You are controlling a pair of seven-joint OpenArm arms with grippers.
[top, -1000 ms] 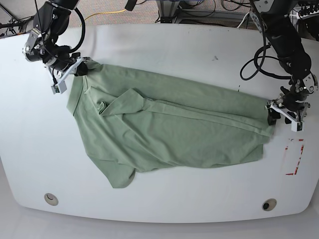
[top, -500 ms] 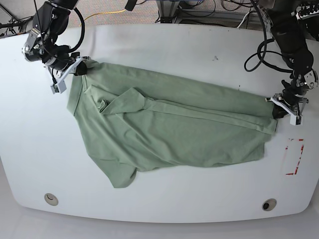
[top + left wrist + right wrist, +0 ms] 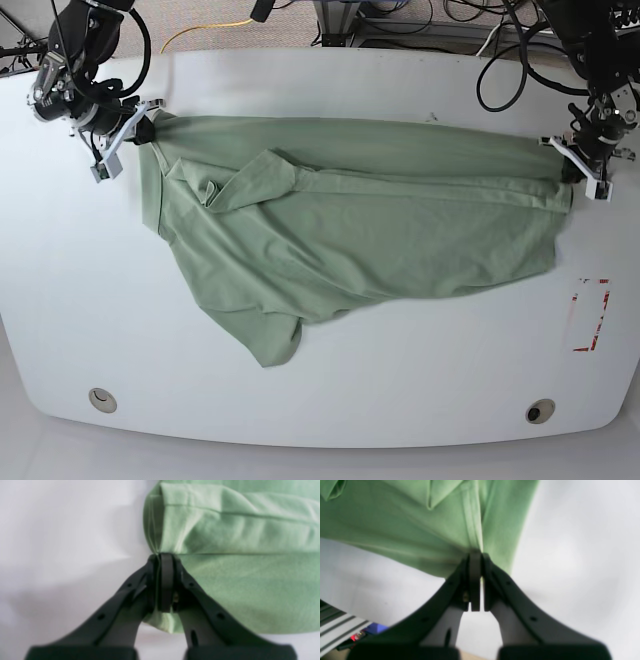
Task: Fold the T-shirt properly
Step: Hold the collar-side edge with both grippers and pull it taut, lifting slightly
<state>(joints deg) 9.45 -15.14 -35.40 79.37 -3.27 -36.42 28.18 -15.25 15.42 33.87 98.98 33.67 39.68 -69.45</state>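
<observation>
Two grips are in place, and by the look of it little else of the folding is done. The large, pale sage-green short-sleeved T-shirt [image 3: 350,235] of thin wrinkled fabric lies spread across the white rounded table [image 3: 320,400], stretched along its far edge between the two arms. The left gripper [image 3: 580,172], on the right of the base view, has its black jaws pressed together on a hemmed corner of the cloth, as its wrist view shows [image 3: 163,562]. The right gripper [image 3: 135,130], at the opposite end, pinches a seamed edge likewise [image 3: 475,555].

One sleeve [image 3: 245,185] is flopped over onto the body, and a lower corner [image 3: 270,345] trails toward the near side, so the shirt is neither flat nor square. No clean fold line shows yet. Judging from this, the task is at an early stage: the cloth is being pulled taut for straightening, with the sleeves, the lengthwise folds and the final halving all left to do.
</observation>
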